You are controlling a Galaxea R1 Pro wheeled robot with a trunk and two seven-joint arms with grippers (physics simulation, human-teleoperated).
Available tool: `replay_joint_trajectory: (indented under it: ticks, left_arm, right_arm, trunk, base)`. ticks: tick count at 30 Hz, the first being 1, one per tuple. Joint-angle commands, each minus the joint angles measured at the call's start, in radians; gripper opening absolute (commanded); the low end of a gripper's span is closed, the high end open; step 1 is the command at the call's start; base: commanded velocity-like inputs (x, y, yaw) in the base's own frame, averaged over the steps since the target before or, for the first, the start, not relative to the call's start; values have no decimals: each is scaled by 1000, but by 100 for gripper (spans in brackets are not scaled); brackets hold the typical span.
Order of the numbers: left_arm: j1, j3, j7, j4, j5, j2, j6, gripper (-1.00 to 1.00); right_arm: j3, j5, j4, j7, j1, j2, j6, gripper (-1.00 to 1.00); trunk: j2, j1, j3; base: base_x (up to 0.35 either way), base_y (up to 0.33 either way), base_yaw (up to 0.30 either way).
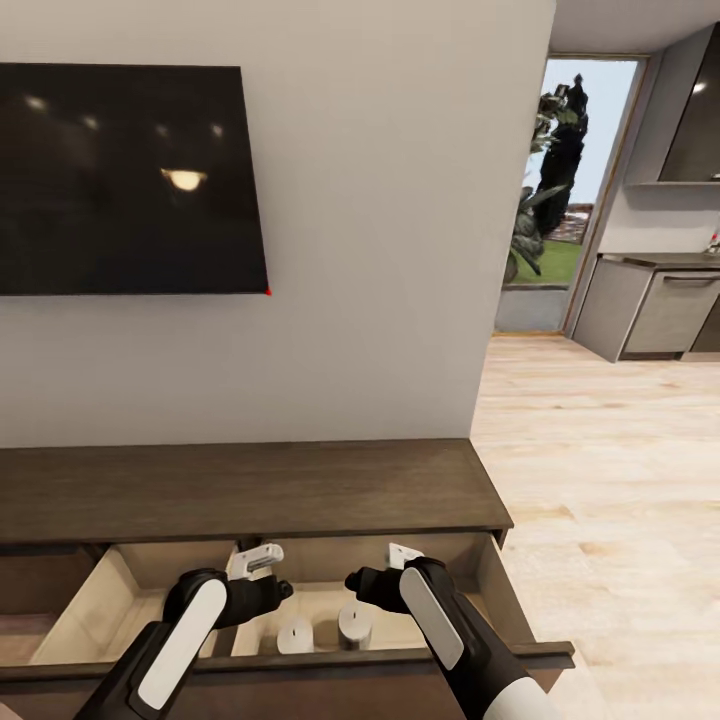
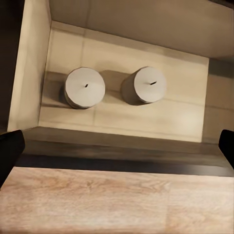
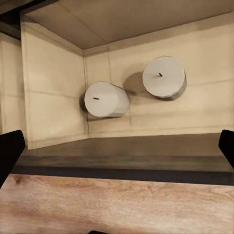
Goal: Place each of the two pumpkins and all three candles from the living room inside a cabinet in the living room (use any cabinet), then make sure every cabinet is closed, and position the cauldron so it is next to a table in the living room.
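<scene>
Head view: left gripper (image 1: 262, 562) and right gripper (image 1: 398, 560) nearest, both hovering over the open drawer (image 1: 120, 585) of the cabinet (image 1: 250, 490). Jaw spread hard to read from here because the wrists block it. Two candles (image 1: 295, 634) standing upright on the drawer floor between the arms, just beside each other, not touching. Progress, as a judgement: two of three candles stowed; third candle, both pumpkins and cauldron outstanding; drawer not yet shut. Dark wood cabinet top bare, against a grey wall under a black TV (image 1: 130, 180). Pale plank floor (image 1: 600, 460) running right to a kitchen with grey units (image 1: 650, 310) and a glazed door (image 1: 570, 190).

Left wrist view: dark fingertips (image 2: 10, 148) at the frame's far edges, so jaws wide apart, nothing between them. Both candles (image 2: 85, 87) directly below on beige drawer floor, wicks visible, drawer front edge and plank floor nearer the camera.

Right wrist view: fingertips (image 3: 9, 148) likewise spread wide, empty. Same candles (image 3: 105, 99) near the drawer's corner, probably the front one.
</scene>
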Motion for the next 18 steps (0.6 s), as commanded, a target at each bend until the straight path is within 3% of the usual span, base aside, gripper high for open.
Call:
replay_joint_trajectory:
  ticks: [1,8,18]
  left_arm:
    - [-1,-6,10,-5,7,1,0,100]
    - [0,-9,9,-24,2,3,0,100]
    - [0,-13,11,-28,2,0,0,100]
  right_arm:
    - [2,-10,-1,-10,-1,0,1,100]
    - [3,-10,-1,-11,-1,0,0,100]
    - [5,-10,-1,-12,-1,0,0,100]
  trunk:
    - [-1,0,-1]
    - [-1,0,-1]
    - [-1,0,-1]
  base:
    - [0,0,0]
    - [-141,-116,65]
    - [-248,-195,272]
